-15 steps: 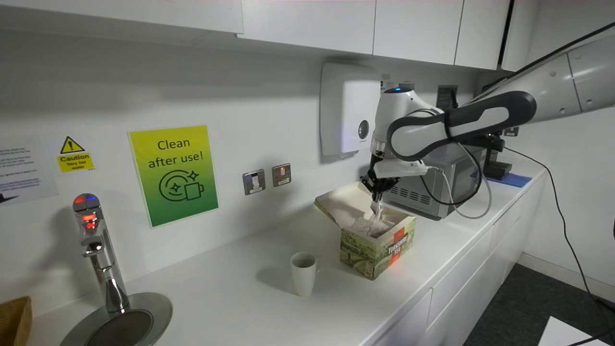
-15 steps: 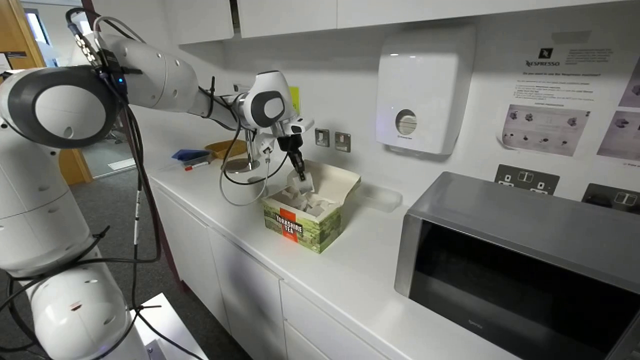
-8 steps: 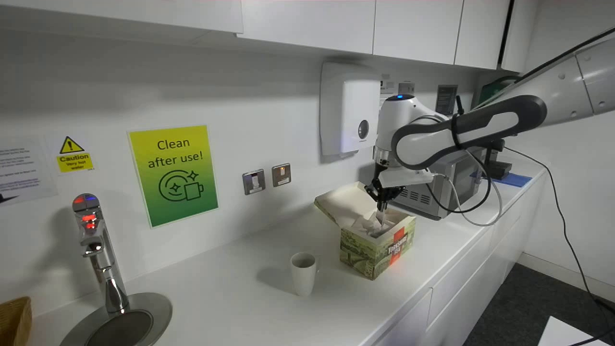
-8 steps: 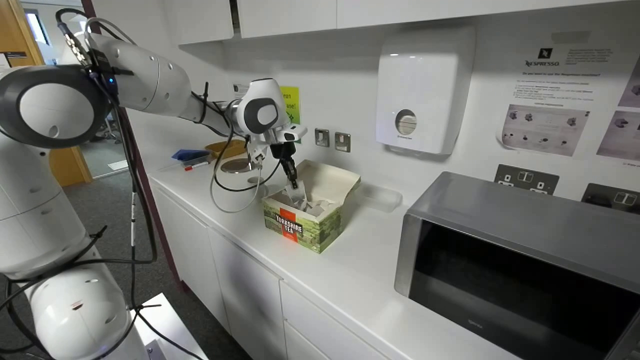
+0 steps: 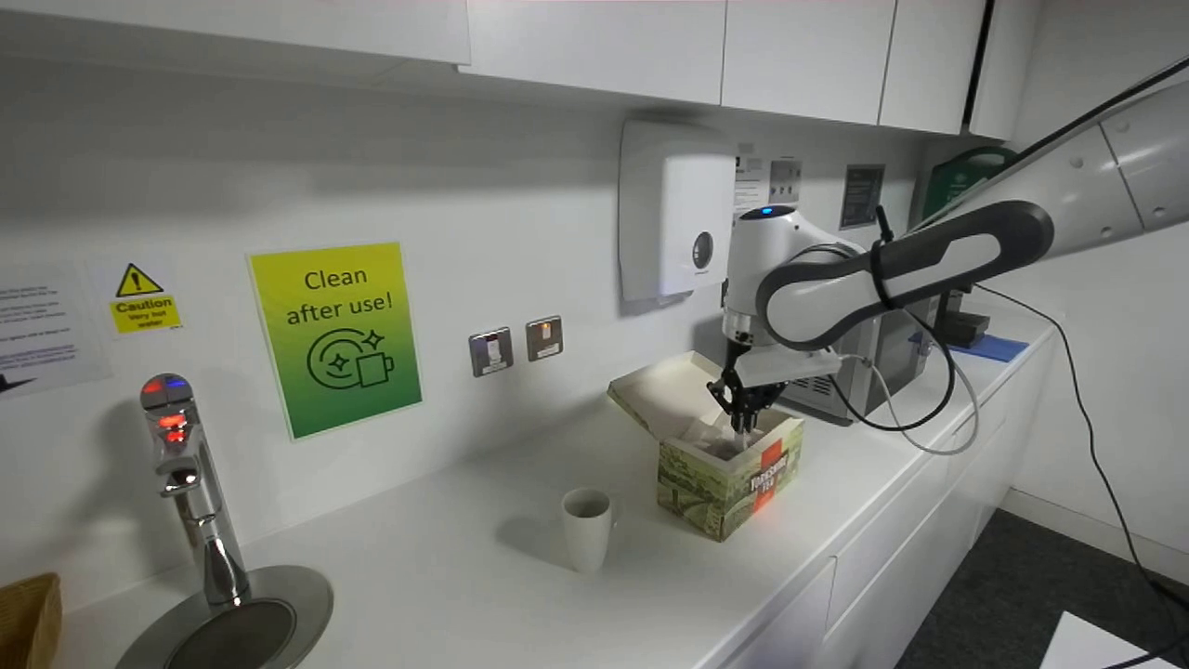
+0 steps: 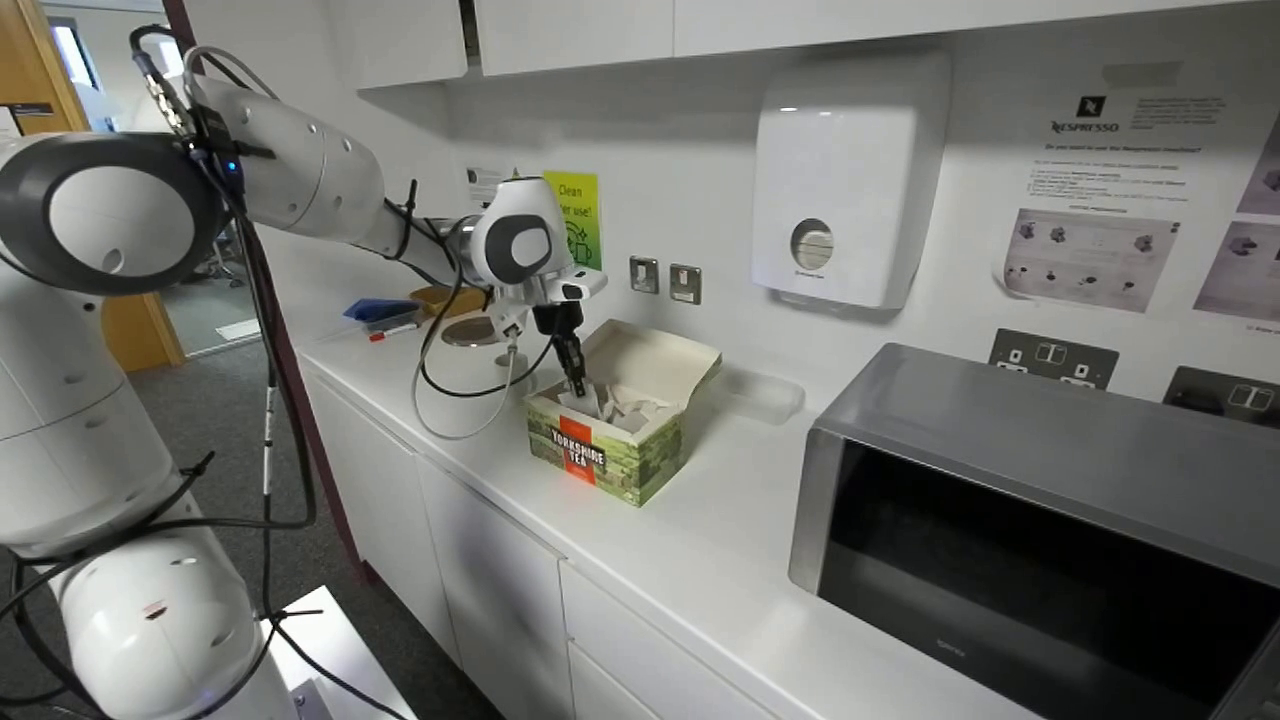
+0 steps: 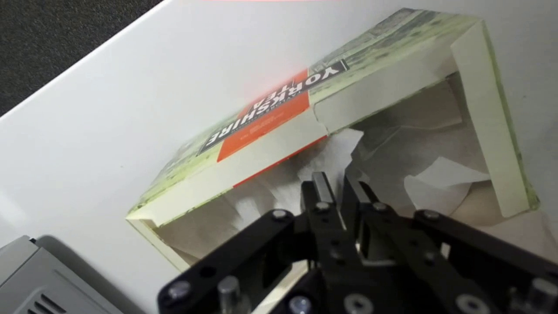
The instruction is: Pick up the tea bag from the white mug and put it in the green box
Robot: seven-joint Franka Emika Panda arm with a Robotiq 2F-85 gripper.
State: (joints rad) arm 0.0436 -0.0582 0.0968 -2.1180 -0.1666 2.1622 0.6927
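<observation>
The green box, a tea carton with its pale lid folded up, stands open on the counter in both exterior views. It fills much of the wrist view, with pale packets inside. My gripper points down into its opening near the front side. The fingertips are close together on a thin, pale tea bag. The tea bag also shows below the fingertips, down among the packets. The white mug stands upright beside the box; its inner bottom is hidden.
A grey microwave stands on the counter beyond the box. A clear plastic tray lies by the wall behind the lid. A tap and round drain are past the mug. A white dispenser hangs on the wall.
My gripper has moved down and toward the box's front side. The tea bag has gone down with it, from hanging above the packets to inside the box. The mug and box have not moved.
</observation>
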